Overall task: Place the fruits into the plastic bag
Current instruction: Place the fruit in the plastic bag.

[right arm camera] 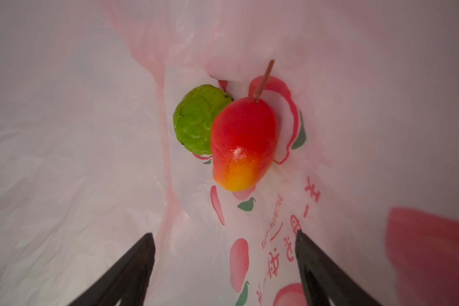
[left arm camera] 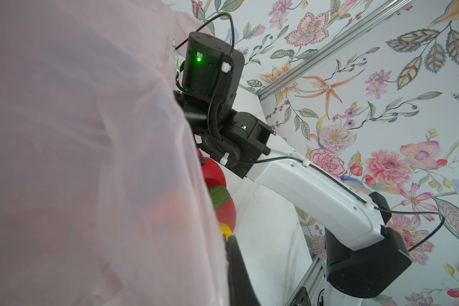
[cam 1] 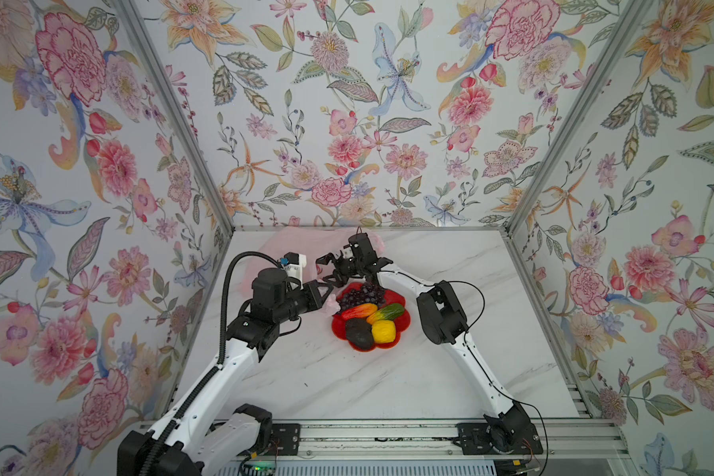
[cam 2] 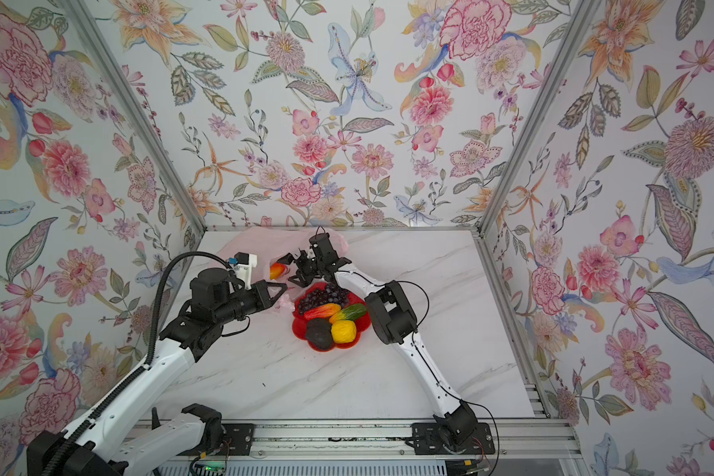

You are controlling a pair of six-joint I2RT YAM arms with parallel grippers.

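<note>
you're boxed in by loud floral wallpaper, pink peonies, blue lilies and orange blooms on pale grey, same print on all three walls, bare aluminium posts in the corners, white marble-look tabletop with grey veins, slotted aluminium rail along one edge, soft even light

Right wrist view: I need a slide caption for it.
Open right gripper faces into the plastic bag, where a red-yellow mango lies beside a green netted ball.

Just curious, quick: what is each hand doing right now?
Left hand: closed, pinching the bag.
Right hand: open, holding nothing.
</note>
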